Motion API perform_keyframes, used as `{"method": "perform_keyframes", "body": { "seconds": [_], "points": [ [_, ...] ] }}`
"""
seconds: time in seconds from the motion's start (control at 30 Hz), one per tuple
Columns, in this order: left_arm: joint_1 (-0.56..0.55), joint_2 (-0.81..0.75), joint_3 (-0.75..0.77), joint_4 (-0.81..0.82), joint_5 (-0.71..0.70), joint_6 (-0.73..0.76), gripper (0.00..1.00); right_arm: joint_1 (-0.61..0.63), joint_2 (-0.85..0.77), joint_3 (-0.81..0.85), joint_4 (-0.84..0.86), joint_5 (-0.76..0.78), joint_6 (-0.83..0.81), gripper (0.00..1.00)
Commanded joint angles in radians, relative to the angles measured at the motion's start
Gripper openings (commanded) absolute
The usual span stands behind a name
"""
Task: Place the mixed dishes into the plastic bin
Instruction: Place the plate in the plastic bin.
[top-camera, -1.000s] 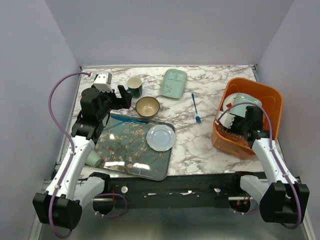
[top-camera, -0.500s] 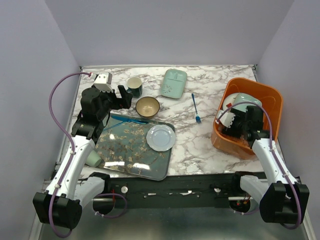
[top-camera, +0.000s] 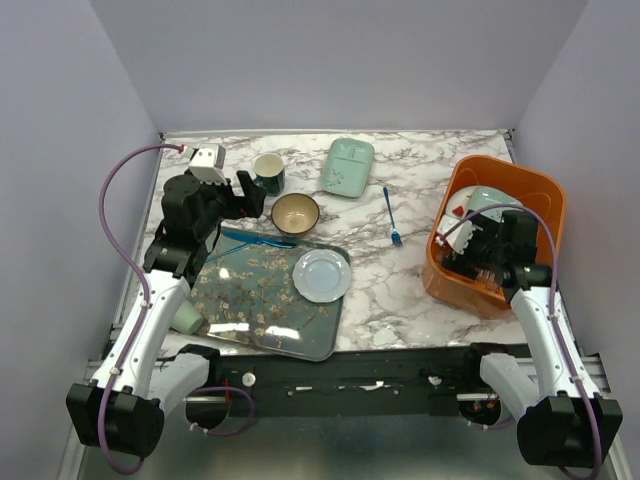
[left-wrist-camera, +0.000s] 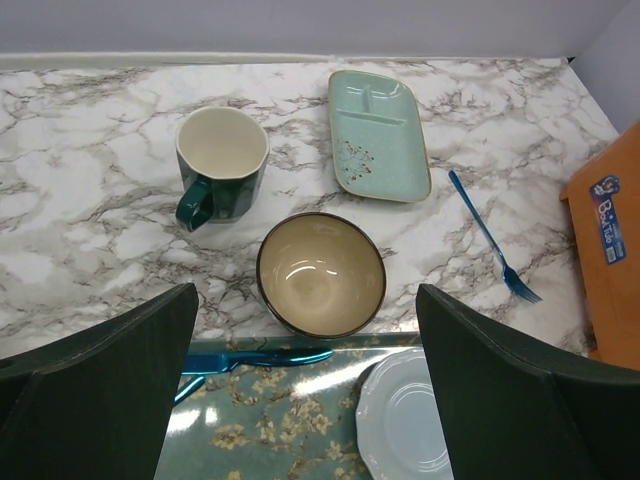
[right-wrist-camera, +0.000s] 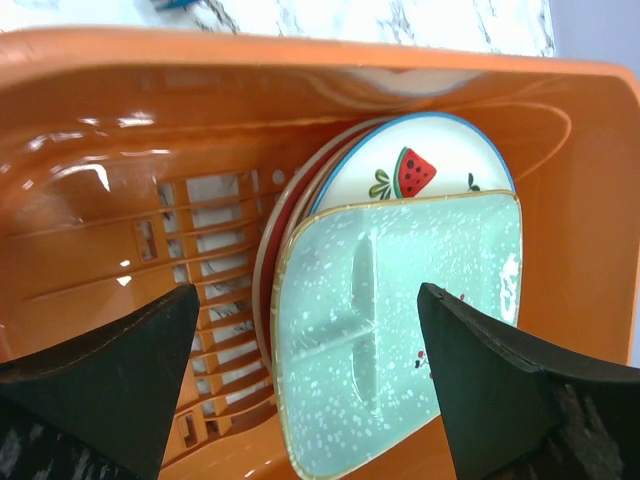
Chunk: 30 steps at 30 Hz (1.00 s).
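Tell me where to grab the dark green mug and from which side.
Pinch the dark green mug by its rim from straight above, one finger inside, one outside, on the wall opposite the handle. It stands upright, mouth open, so the rim is probably the easiest hold.

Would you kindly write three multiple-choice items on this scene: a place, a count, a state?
1. The brown ceramic bowl sits: A) on the marble table; B) in a mug; C) on a plate.
2. Mint rectangular dishes visible: A) one; B) two; C) four.
3. The right gripper is: A) open; B) shut on a fork; C) shut on a plate.
A, it rests on marble; B, one on the table, one standing in the orange plastic bin; A, fingers wide apart, gripping nothing.
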Motion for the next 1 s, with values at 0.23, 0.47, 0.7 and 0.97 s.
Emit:
{"method": "perform_keyframes", "body": {
  "seconds": [0.23, 0.47, 0.7, 0.97],
  "points": [
    [0.018, 0.054, -0.003, 0.07, 0.157, -0.061, 0.99, -0.009, -0.04, 0.131, -0.111, -0.122, 0.215, 0.98],
    [0.021, 0.092, -0.001, 0.108, 0.235, -0.116, 0.99, -0.009, -0.067, 0.2, -0.118, -0.125, 0.376, 0.99],
    [0.018, 0.158, 0.022, 0.139, 0.323, -0.207, 0.99, -0.009, -0.086, 0.27, -0.119, -0.142, 0.602, 1.0],
    [-0.065, 0.271, 0.152, 0.033, 0.306, -0.208, 0.99, -0.012, -0.099, 0.253, -0.07, -0.294, 0.787, 1.0]
  ]
}}
